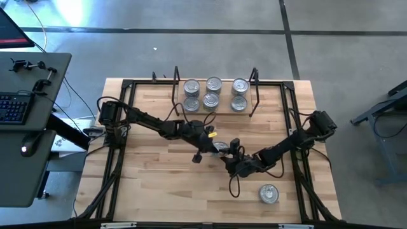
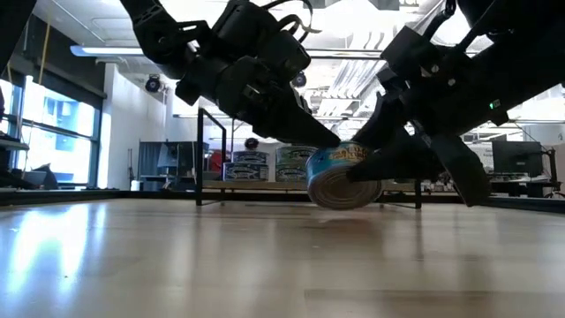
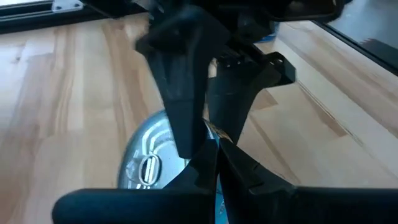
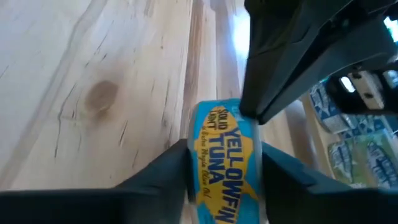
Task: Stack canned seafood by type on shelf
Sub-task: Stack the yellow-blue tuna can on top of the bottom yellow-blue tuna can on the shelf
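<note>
A tuna can (image 4: 222, 160) with a blue and yellow label is held tipped up a little above the table's middle (image 1: 220, 147). My right gripper (image 4: 225, 186) is shut on it, one finger at each flat end. My left gripper (image 3: 216, 180) is shut, and its tip meets the can's upper wall from the table's left (image 2: 328, 141). On the shelf (image 1: 215, 109) at the far edge, several silver-lidded cans (image 1: 213, 85) sit on the board in three columns. One more can (image 1: 269, 193) rests flat on the table, near the front right. My left gripper touches the curved wall of the can at its top (image 4: 244, 113) with its shut fingertips, slanting down from the table's left. My right gripper pinches the can between its two fingers (image 4: 166, 177), one on each flat end, with the labelled wall (image 4: 219, 146) between them. The fingers slant down from the table's right. The can is held tilted, its lower rim (image 2: 342, 206) a little above the table top.
The shelf's black wire uprights (image 1: 176, 83) (image 1: 255, 86) stand at its two ends. A black frame (image 1: 121, 127) runs round the wooden tabletop. Bare wood lies at the near left of the table (image 1: 159, 184).
</note>
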Robot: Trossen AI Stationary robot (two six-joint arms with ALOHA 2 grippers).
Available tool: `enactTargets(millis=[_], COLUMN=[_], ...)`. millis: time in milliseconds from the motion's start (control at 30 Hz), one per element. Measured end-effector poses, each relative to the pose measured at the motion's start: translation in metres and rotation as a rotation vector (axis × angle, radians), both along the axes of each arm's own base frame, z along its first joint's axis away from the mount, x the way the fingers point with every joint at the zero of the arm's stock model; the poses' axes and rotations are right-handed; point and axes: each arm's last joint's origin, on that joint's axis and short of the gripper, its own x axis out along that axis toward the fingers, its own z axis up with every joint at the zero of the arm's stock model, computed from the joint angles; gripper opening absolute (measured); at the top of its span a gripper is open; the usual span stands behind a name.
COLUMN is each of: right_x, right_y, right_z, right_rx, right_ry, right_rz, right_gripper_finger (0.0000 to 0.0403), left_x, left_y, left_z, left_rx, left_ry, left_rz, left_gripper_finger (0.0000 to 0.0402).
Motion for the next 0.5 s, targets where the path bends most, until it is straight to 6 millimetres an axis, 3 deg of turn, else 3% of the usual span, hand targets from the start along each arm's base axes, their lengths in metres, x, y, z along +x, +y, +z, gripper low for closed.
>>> enactTargets(millis=[67,200,333,500], right_x=[-0.001,-0.002,-0.01,-0.025], right_y=[0.0,0.003,0.007,0.004], right_z=[-0.001,0.002,0.011,0.035], right_rx=[0.027,0.047,0.012,-0.039], right_ry=[-0.001,-0.015,-0.017,-0.025], right_rz=[-0.018,-0.019,-0.03,-0.091], right_gripper_finger=[0.0118,0.0115,0.0115,0.0115], left_x=[0.0,-0.003,-0.015,-0.036], left_y=[0.0,0.0,-0.003,-0.01], left_z=[0.0,0.006,0.016,0.012], left_rx=[-0.006,0.005,0.093,0.235], left_ry=[0.001,0.026,0.136,0.286], left_rz=[0.012,0.032,0.161,0.304], left_gripper_finger=[0.0,0.0,0.0,0.0])
